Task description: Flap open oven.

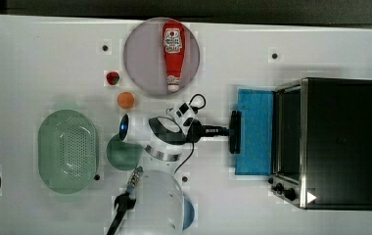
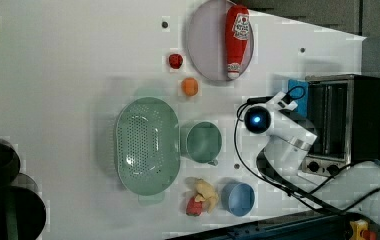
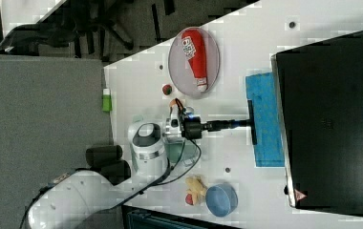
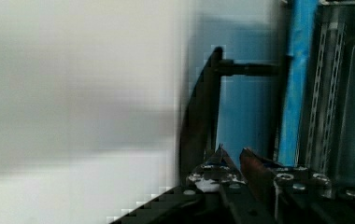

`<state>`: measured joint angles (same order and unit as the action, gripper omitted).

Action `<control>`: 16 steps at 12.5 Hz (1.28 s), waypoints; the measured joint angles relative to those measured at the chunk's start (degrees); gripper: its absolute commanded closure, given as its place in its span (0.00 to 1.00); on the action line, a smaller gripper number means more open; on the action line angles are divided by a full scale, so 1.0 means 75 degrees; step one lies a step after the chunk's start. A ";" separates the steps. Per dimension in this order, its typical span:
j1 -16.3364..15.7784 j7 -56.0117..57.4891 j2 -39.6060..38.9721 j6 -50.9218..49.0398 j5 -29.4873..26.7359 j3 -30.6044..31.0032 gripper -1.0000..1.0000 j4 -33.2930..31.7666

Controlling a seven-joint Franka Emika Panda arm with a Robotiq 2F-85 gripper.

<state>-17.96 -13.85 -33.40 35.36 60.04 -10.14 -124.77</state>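
Oven (image 1: 340, 142) seen at right of top view, door (image 1: 255, 131) dropped flat, blue pane facing up. Black bar handle (image 1: 234, 131) beside nearly closed jaws of gripper (image 1: 227, 131), reaching in from frame centre. Red bottle (image 1: 174, 54) lay on round plate (image 1: 140, 63), upper centre; label white, wording not legible. White triangular mark (image 1: 311, 197) noted on oven top, lower right.

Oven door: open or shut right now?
Open. In the top view the blue-tinted door lies folded down flat in front of the oven, with the tool at its black bar handle.
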 measured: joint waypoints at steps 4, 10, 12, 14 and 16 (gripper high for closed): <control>-0.0006 -0.0046 0.2048 0.0060 -0.2772 -0.0038 0.83 0.0209; 0.0082 -0.0187 0.5597 -0.0998 -0.7250 -0.0666 0.83 0.0985; 0.0213 -0.0196 0.6388 -0.1500 -0.7360 -0.0916 0.83 0.1224; 0.0367 -0.0205 0.6873 -0.1759 -0.7365 -0.1140 0.83 0.1238; 0.0518 -0.0213 0.6961 -0.2111 -0.7343 -0.1216 0.83 0.1253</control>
<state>-14.08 -15.44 18.80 19.53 4.97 -19.26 -115.37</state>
